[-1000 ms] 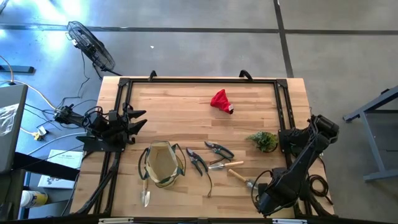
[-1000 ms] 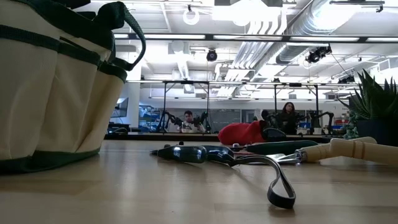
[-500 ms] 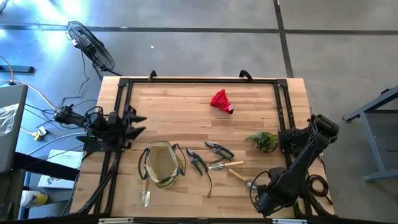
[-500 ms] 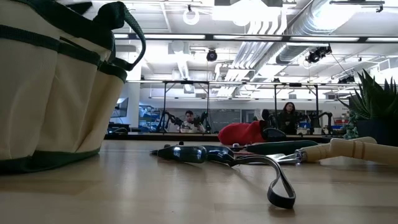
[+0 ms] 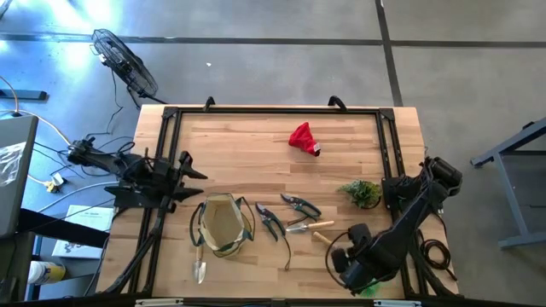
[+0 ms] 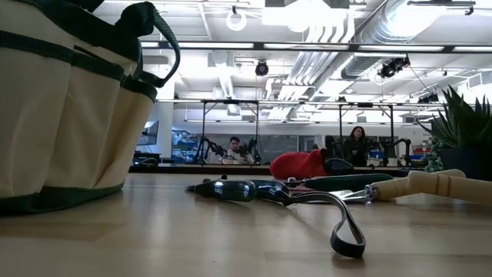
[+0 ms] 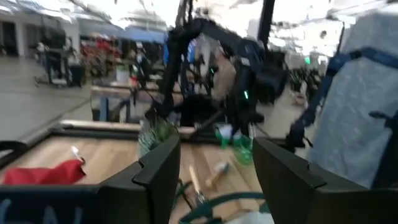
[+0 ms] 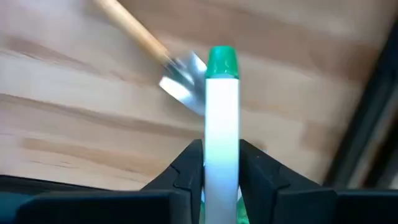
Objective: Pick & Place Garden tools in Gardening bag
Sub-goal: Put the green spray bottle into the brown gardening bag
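- Gardening bag [image 5: 221,224], high view: mouth up near the front edge, left of centre. Right gripper [image 5: 351,271] sits at the front right, so the bag lies to its left with the pruners [image 5: 271,221] and a wooden-handled trowel [image 5: 327,241] between. Left gripper [image 5: 189,170] hovers just behind the bag, nearer to it, but empty.
- Low view: bag [image 6: 69,100] fills the left; pruners [image 6: 254,190] lie flat mid-table, red cloth [image 6: 304,164] well behind. No gripper visible.
- Left wrist view: left fingers [image 7: 152,180] part open, nothing between them; they point across at the right arm [image 7: 242,68].
- Right wrist view: right fingers [image 8: 189,169] clamped on a green spray bottle with a white head and green nozzle [image 8: 221,118], the head's long axis running straight out from the jaws; trowel blade [image 8: 185,81] on the table beyond the nozzle.
- Judgement: carry goes leftwards over the loose tools to the bag mouth.
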Motion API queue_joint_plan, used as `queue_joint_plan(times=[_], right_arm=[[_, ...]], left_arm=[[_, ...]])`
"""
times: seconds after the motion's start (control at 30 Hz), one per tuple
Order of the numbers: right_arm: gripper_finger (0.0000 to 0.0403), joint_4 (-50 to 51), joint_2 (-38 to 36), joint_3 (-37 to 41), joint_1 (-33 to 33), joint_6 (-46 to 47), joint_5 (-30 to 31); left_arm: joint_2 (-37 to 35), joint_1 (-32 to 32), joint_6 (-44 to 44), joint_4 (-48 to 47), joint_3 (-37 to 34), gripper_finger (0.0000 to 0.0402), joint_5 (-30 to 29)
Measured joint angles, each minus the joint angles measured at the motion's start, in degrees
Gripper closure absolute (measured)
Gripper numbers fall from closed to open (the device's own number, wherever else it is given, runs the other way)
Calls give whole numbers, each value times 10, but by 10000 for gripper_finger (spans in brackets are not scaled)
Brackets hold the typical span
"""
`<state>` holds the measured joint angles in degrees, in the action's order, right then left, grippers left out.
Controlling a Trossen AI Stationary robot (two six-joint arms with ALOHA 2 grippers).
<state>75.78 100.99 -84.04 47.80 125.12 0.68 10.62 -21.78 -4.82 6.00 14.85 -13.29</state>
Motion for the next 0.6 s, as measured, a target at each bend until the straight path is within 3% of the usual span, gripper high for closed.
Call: queue_joint_plan(times=[0.37, 0.6], right_arm=[[360, -12, -2, -37, -34, -125, 123], [360, -15, -2, -84, -37, -190, 203]], left_arm=[[140, 0, -35, 7, 28, 206, 11], [208, 0, -45, 84, 28, 206, 97]])
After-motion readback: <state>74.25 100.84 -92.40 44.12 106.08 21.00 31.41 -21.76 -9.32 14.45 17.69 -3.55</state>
